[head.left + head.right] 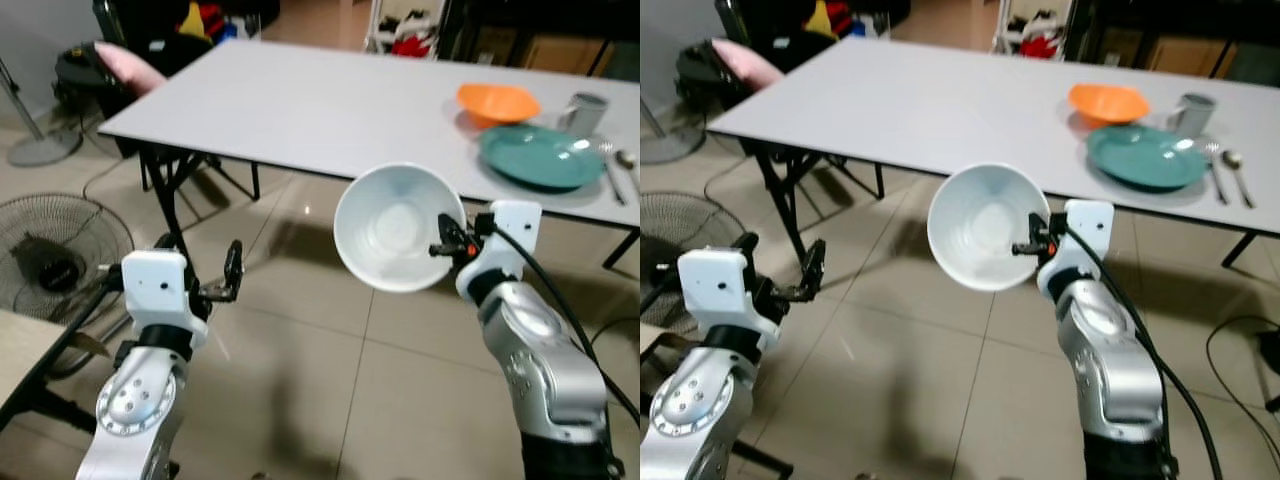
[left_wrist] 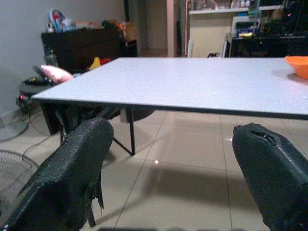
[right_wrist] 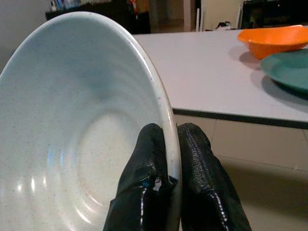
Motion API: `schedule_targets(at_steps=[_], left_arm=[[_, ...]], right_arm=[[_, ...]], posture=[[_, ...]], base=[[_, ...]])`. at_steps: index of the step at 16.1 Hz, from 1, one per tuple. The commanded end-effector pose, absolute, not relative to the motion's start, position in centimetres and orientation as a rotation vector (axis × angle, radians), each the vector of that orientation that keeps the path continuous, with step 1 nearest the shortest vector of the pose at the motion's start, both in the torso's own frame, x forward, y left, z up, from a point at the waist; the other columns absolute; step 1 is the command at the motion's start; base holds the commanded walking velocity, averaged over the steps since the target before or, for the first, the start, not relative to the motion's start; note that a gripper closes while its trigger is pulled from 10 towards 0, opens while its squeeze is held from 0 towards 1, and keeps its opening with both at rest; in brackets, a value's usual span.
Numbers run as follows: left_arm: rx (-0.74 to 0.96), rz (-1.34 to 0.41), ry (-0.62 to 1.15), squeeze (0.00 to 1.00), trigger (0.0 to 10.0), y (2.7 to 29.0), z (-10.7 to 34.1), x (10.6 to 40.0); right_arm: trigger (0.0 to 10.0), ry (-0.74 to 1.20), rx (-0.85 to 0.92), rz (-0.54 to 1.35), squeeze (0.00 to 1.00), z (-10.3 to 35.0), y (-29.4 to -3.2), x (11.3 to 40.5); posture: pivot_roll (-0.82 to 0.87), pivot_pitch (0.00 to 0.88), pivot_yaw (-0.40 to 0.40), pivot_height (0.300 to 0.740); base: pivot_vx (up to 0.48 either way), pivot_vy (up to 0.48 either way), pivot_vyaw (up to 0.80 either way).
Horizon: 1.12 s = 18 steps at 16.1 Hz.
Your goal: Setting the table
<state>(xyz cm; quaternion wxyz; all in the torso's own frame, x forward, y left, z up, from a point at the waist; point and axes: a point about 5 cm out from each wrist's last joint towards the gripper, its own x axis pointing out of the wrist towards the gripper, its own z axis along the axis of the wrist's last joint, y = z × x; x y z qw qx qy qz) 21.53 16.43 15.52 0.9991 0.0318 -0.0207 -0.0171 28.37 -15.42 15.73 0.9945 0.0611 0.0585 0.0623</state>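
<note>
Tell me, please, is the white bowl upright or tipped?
Tipped: the white speckled ceramic bowl faces the camera, its rim pinched by the right hand.

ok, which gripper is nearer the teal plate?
Right. The right gripper, shut on the white bowl, sits just short of the table edge below the teal plate. The left gripper hangs open far off to the left, over the floor.

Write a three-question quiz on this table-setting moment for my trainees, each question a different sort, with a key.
1. True or false: the right gripper pinches the white bowl by its rim.
2. Which sits nearest the orange bowl? A fan, B green plate, C pink cushion.
3. Fill in: the left gripper is ___.

Key: 1 true; 2 B; 3 open.
</note>
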Motion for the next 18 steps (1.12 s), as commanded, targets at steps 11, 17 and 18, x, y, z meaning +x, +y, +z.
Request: schedule_targets(at_steps=[11,17,18], left_arm=[[0.093,-0.042,-0.04,0.0,10.0,17.3,15.8,21.5],[0.103,-0.046,-0.04,0.0,10.0,17.7,15.9,21.7],[0.104,-0.048,-0.04,0.0,10.0,17.7,15.9,21.7]], right_arm=[[10.0,0.11,0.155,0.238,0.0,16.8,-13.0,29.2],[10.0,0.135,0.163,0.255,0.0,16.5,-12.7,29.5],[10.0,0.142,0.171,0.254,0.0,16.5,-12.7,29.5]], posture=[[-0.06,0.0,0.028,0.74],[-0.06,0.0,0.022,0.74],[-0.06,0.0,0.022,0.74]], base=[[0.416,0.0,0.0],[0.424,0.0,0.0],[0.424,0.0,0.0]])
